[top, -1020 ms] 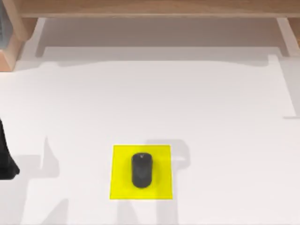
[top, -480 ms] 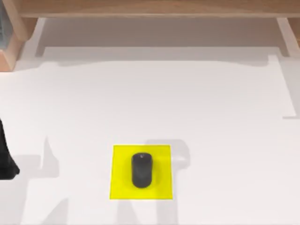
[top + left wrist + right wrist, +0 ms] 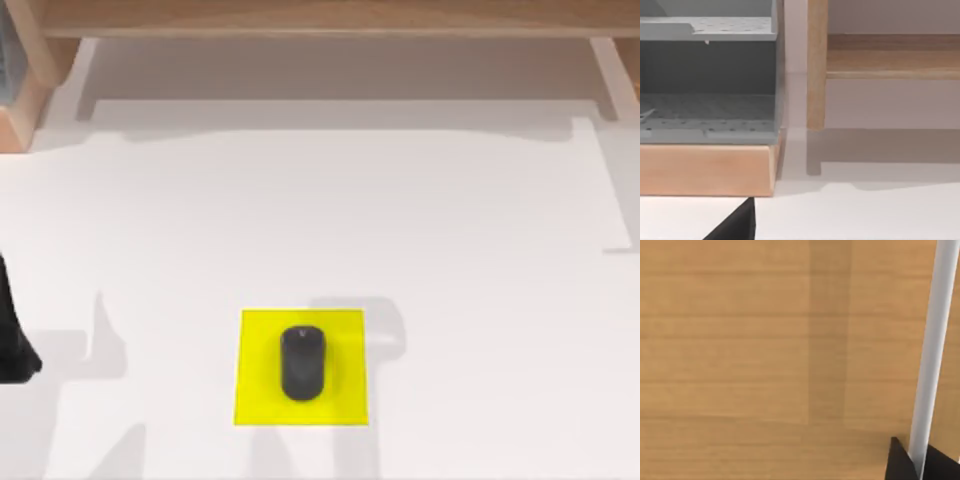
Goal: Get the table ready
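You see the table (image 3: pixel 450 260) spread white across nearly the whole top view, running from the wooden shelf (image 3: pixel 330 18) along its far edge down to the near edge. A yellow mat (image 3: pixel 345 400) lies flat on it, toward the near edge and a little left of centre, and a black mouse (image 3: pixel 302 362) sits on the middle of that mat, its long axis pointing toward the shelf. Your left arm (image 3: pixel 12 335) stands at the table's left edge as a dark shape, well apart from the mat; whether its gripper is open or closed you cannot tell. From the left wrist view you look across the white tabletop (image 3: pixel 865 215) at a grey perforated rack (image 3: pixel 707 75) resting on a wooden base (image 3: pixel 705 170), with a shelf post (image 3: pixel 816 65) just beside it, and a dark tip of the left gripper (image 3: pixel 737 225) at the lower edge. The right wrist view faces wood grain, a white bar (image 3: pixel 932 355) crossing it, and two dark tips of the right gripper (image 3: pixel 917 462) on either side of that bar; you cannot tell whether they grip it.
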`<state>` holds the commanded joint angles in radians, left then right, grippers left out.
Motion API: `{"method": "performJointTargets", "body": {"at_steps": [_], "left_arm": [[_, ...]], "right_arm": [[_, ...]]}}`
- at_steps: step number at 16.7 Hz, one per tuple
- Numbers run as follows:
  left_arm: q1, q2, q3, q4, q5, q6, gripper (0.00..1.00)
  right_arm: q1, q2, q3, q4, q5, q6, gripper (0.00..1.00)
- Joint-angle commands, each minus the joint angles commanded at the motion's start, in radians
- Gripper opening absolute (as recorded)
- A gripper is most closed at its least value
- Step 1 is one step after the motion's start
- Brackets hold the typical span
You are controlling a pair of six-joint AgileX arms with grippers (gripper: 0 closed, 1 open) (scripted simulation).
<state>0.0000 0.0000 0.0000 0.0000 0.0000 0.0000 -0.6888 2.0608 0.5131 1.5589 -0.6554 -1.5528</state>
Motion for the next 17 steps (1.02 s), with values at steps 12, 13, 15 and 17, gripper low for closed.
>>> {"method": "performJointTargets", "body": {"at_steps": [12,13,15,17], "left_arm": [[0.000,0.000,0.000,0.000,0.000,0.000,1.00],[0.000,0.000,0.000,0.000,0.000,0.000,1.00],[0.000,0.000,0.000,0.000,0.000,0.000,1.00],[0.000,0.000,0.000,0.000,0.000,0.000,1.00]], "right_arm": [[0.115,0.085,0.219,-0.143,0.119,0.000,0.00],[0.115,0.085,0.219,-0.143,0.119,0.000,0.00],[0.111,0.084,0.218,-0.144,0.119,0.002,0.00],[0.125,0.103,0.256,-0.167,0.134,0.002,0.00]]}}
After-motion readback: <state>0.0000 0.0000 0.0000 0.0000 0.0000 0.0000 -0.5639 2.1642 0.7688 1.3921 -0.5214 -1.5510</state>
